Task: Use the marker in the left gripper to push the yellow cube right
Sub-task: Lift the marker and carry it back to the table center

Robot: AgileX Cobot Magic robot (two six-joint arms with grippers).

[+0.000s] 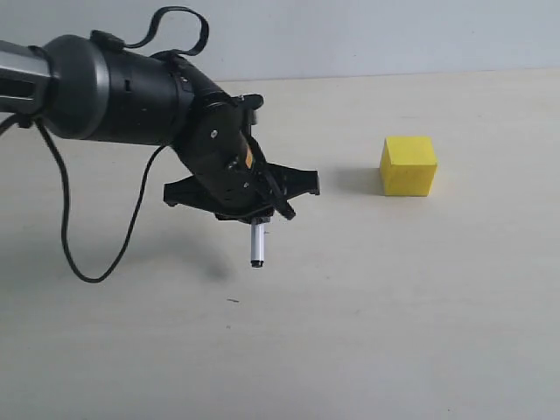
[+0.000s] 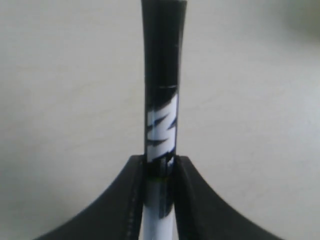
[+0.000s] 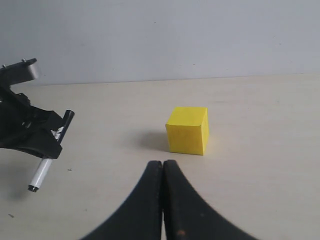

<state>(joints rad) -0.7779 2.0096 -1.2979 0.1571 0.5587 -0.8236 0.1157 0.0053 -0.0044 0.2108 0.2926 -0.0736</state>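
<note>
Yellow cube [image 1: 409,165]: small, plain and bright, with matte smooth faces and crisp edges. It sits flat on the surface [image 1: 394,332], right of centre and toward the far side, and a soft shadow falls on its left.

Marker [image 1: 257,245]: slim, with a white barrel and a small black end. That end juts out of the left hand toward the near side. The left wrist view shows the black cap with white lettering reaching out beyond the fingers. Whether the black end touches the surface cannot be told.

Left hand [image 2: 160,164]: black, on a black and grey arm entering from the left. It is clamped on the marker, with one finger on each side of the barrel. It is well to the left of the cube and slightly nearer, not touching it.

Right hand [image 3: 162,165]: black, with its fingers pressed together and nothing between them. It is on the near side of the cube, apart from it.

Surface: pale beige, matte and flat.

- Bare surface lies between the marker and the cube's left face.
- More bare surface runs from the cube's right face to the right limit of the exterior view.
- The near half is open.
- The far edge meets a pale grey wall [image 1: 394,35] some way beyond the cube.

Cable [image 1: 66,227]: black. It hangs in a loop from the left arm over the left part of the surface, well away from the cube.
</note>
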